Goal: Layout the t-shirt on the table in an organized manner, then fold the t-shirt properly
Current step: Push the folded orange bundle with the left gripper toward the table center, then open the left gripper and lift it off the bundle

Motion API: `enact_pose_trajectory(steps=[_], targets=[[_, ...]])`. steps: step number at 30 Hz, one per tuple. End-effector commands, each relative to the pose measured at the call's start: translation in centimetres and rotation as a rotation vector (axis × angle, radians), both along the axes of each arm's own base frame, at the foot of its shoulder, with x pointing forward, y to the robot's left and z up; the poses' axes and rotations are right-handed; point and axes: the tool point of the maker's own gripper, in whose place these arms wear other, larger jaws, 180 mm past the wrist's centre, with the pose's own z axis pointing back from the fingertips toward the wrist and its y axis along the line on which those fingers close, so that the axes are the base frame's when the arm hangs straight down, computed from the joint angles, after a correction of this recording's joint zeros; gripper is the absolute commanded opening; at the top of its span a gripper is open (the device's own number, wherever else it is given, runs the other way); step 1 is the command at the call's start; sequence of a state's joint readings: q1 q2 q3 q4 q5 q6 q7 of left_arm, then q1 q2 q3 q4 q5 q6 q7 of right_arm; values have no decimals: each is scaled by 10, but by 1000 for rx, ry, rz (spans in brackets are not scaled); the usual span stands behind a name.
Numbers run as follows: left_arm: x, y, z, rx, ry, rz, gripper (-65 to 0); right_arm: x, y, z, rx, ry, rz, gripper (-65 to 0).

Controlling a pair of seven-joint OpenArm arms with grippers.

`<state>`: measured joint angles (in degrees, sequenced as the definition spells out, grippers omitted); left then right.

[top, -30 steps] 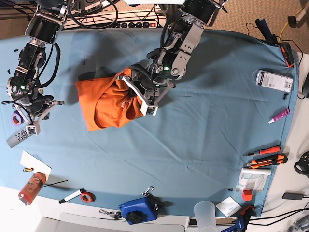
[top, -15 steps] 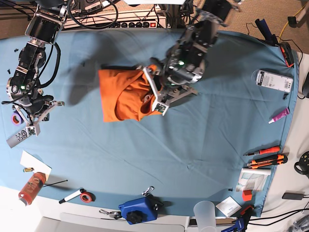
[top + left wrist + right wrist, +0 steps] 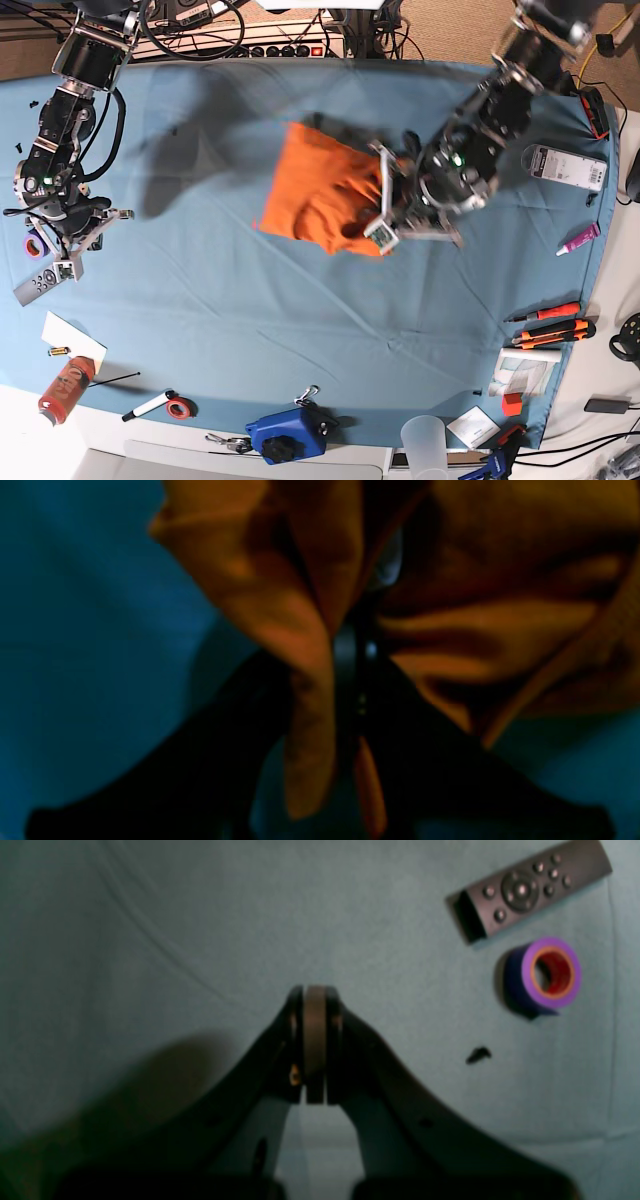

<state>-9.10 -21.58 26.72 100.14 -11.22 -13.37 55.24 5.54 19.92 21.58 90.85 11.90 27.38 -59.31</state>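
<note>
The orange t-shirt (image 3: 322,190) hangs bunched over the middle of the teal table (image 3: 300,330). My left gripper (image 3: 385,215) is at the bundle's right edge, shut on a fold of it. The left wrist view shows the orange t-shirt (image 3: 500,580) pinched in the left gripper (image 3: 352,640), above the table (image 3: 75,605). My right gripper (image 3: 70,255) stays at the table's left edge, far from the shirt. In the right wrist view, the right gripper (image 3: 315,1040) is shut with nothing in it, over the bare table (image 3: 150,940).
A remote (image 3: 535,887) and a purple tape roll (image 3: 550,972) lie close to the right gripper. A white box (image 3: 567,167), pink tube (image 3: 580,238) and orange cutters (image 3: 555,325) line the right edge. A red bottle (image 3: 65,388), blue device (image 3: 290,435) and cup (image 3: 425,435) sit along the front.
The left arm has swept right across the table, carrying the bunched t-shirt with it from left of centre to the middle. The right arm has not moved.
</note>
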Motion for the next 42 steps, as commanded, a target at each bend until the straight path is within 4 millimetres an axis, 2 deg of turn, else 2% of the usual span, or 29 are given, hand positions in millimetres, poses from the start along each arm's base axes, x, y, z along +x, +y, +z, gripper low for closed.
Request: enact_pose_trajectory(steps=[1, 5, 13, 21, 25, 26, 28, 30, 36, 40, 42], targets=[[16, -5, 18, 1, -64, -36, -650, 10, -3, 17, -16, -58, 5, -650], [30, -22, 24, 82, -101, -170, -650, 7, -2, 14, -12, -47, 3, -650], [59, -55, 20, 310, -188, -358, -650, 1, -2, 7, -11, -26, 2, -650], [96, -94, 21, 502, -257, -448, -650, 1, -2, 7, -11, -23, 2, -650], [109, -110, 34, 552, -325, -449, -650, 1, -2, 6, -11, -23, 2, -650], [112, -113, 39, 550, -348, -433, -624, 1, -2, 6, -12, -23, 2, -650], [120, -115, 50, 540, -400, -375, -538, 1, -2, 6, -12, -23, 2, -650], [130, -112, 61, 526, -458, -291, -487, 1, -2, 6, -11, -23, 2, -650], [153, -99, 95, 501, -638, -80, -484, 1, -2, 6, -11, -23, 2, -650], [152, -101, 94, 482, -629, -80, -483, 1, -2, 6, -11, -23, 2, -650], [149, -107, 89, 445, -610, -98, -461, 1, -2, 6, -11, -23, 2, -650]])
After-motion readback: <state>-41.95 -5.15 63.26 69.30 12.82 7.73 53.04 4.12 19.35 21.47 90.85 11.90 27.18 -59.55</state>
